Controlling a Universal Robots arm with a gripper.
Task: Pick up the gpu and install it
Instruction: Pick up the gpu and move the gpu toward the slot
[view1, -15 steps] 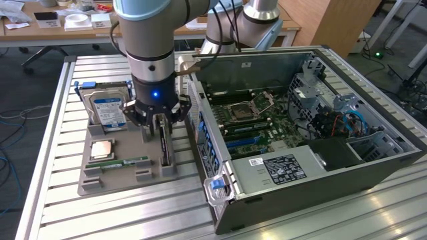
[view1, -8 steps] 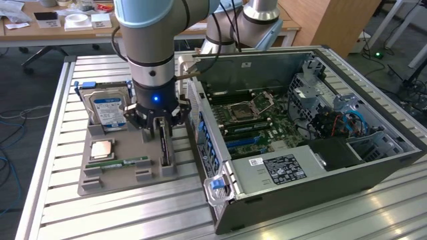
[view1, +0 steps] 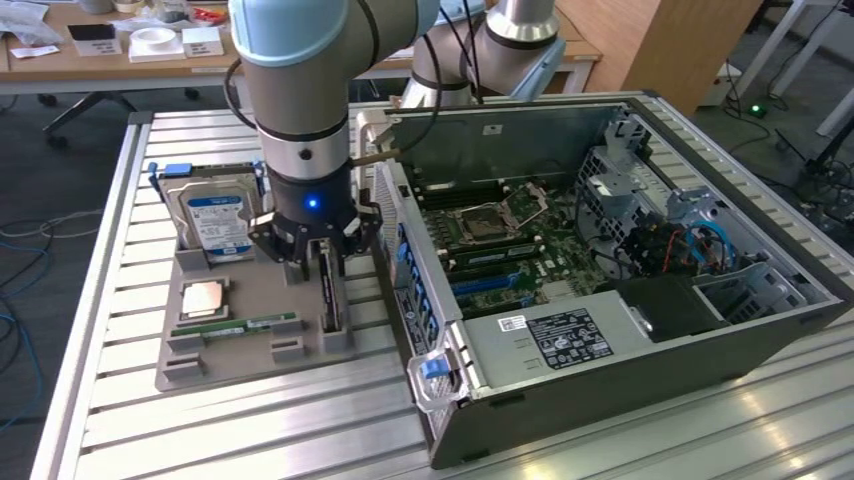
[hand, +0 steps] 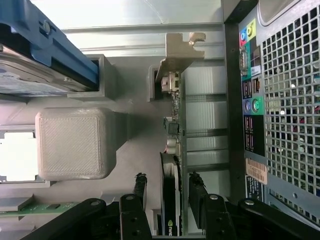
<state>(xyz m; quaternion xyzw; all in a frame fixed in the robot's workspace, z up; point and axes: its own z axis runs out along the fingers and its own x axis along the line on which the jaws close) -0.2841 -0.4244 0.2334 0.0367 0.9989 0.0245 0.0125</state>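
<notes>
Gpu (hand: 172, 144), on edge in its grey holder (view1: 180, 372), fingers (hand: 141, 186) spread either side, not pinching it; not yet lifted, installing in the computer case (view1: 641, 372) all left

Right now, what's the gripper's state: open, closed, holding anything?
Gripper: open, one finger on each side of the gpu, not clamped on it.

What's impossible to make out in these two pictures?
Exterior view: the gripper covers one end of the gpu.
Wrist view: the gpu's end between the open fingers is cut off by the picture's edge.
Exterior view: the print on the hard drive label is too small to read.
Wrist view: most of the hard drive is cut off by the picture's edge.
</notes>
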